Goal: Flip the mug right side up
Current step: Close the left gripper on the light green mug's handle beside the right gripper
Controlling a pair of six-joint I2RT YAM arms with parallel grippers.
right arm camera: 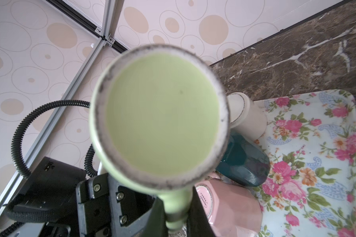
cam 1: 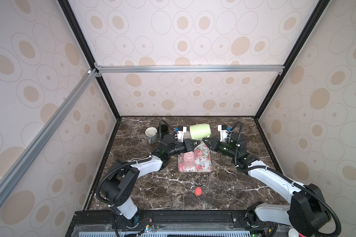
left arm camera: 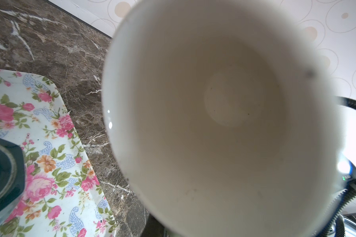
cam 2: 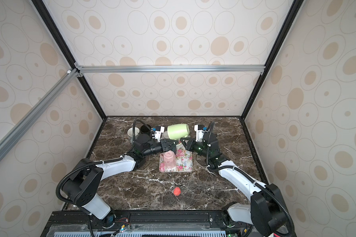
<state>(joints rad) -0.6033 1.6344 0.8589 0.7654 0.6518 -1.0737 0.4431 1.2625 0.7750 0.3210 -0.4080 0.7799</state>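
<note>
Above the far end of the floral tray (cam 1: 202, 162), the green mug (cam 1: 199, 131) hangs on its side, its handle (right arm camera: 176, 207) pinched in the right jaws. The left jaws sit at its handle too; whether clamped I cannot tell. Roll the mouth upward slowly, handle held firm, and set it down beside the tray.

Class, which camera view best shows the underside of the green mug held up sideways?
The right wrist view: the base of the green mug faces the lens, grimy ring included. Both top views show only its side wall, lying sideways. The left wrist view looks into its white inside.
</note>
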